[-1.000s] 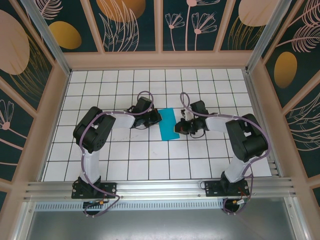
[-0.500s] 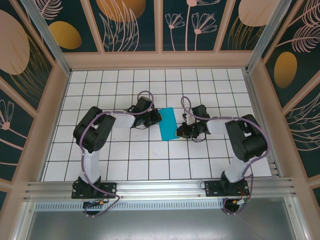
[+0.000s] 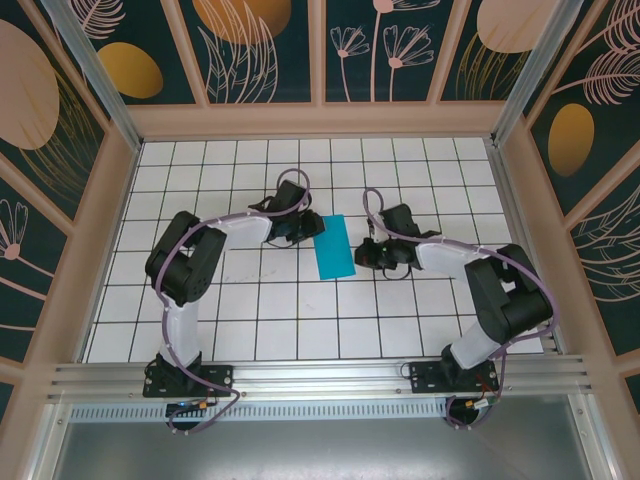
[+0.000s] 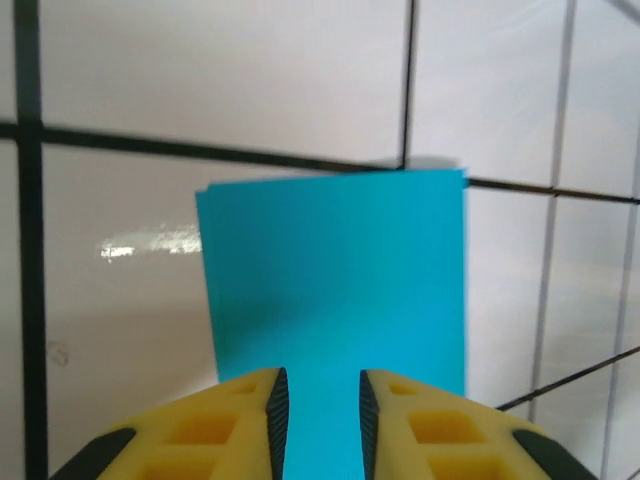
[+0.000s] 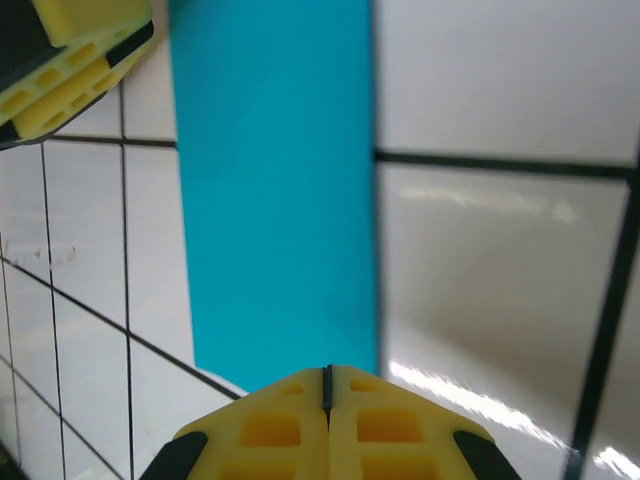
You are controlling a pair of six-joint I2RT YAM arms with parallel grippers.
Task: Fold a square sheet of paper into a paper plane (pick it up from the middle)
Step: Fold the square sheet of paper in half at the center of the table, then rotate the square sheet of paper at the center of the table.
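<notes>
On glossy white tiles, the square sheet of paper lies, a crisp teal rectangle; left gripper ajar, right gripper pressed closed.

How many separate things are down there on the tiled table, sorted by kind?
Teal paper sheet: 1
Grippers with yellow fingers: 2, the left gripper and the right gripper
Total: 3
</notes>
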